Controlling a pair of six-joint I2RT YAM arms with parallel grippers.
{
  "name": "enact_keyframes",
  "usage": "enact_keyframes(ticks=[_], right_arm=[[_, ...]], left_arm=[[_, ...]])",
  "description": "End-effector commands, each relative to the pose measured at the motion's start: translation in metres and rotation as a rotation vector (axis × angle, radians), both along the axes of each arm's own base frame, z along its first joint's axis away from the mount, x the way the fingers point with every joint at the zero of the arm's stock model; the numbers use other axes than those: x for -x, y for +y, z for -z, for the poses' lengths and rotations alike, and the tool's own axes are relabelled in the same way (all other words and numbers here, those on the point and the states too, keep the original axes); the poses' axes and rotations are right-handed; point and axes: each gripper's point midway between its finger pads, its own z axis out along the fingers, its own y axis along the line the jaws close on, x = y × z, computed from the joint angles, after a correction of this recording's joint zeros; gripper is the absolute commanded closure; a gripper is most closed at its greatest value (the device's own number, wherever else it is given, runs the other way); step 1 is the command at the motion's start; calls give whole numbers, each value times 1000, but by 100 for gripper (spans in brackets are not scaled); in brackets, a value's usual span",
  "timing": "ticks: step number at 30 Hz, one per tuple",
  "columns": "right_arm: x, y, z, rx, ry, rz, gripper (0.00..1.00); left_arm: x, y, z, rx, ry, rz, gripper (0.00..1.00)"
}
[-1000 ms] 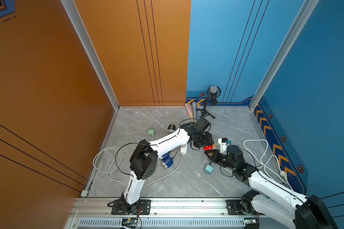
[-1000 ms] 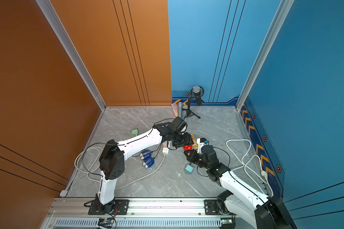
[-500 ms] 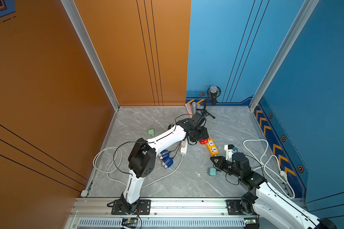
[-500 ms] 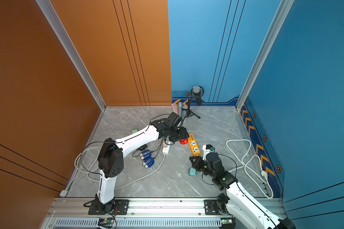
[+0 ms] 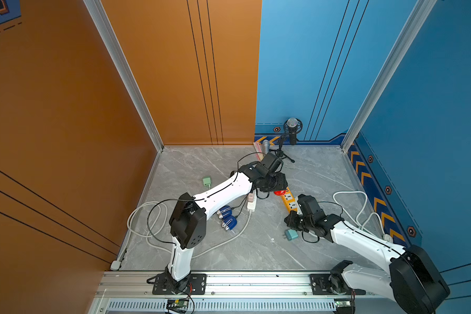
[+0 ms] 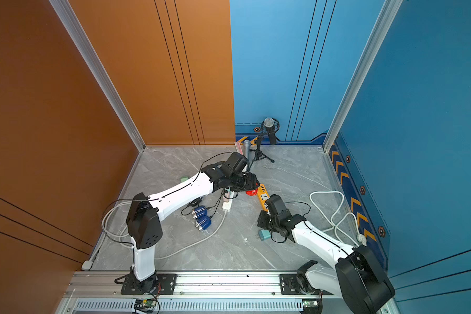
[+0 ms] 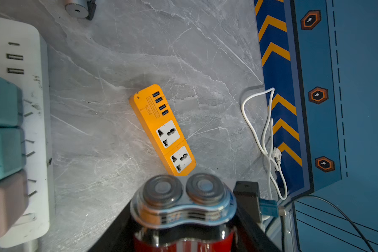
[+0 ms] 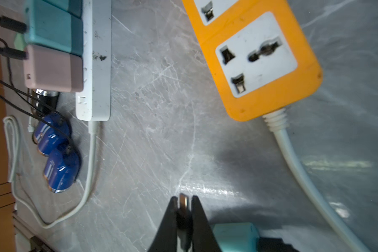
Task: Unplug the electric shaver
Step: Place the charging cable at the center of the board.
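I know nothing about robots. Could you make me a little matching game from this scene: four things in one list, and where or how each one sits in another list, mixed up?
Things:
1. red electric shaver
2. orange power strip
3. white power strip
4. microphone

States:
A. stands on a tripod by the blue wall
B. gripped in the left pincer
C. lies on the floor, visible sockets empty
D. has a pink adapter plugged in

Pairs: 1-B, 2-C, 3-D, 4-A.
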Motion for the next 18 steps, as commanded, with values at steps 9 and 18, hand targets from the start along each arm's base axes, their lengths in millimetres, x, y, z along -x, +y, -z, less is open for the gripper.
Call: enact_keyframes(ticks=[9,18], right_arm=[[-11,-15,-17,166,-29,-43,51],[-24,-25,-57,242,-113,-71,46]], left_arm=[[9,28,-12,-96,-105,30,52],[-17,101,-19,-182,-114,-15,52]])
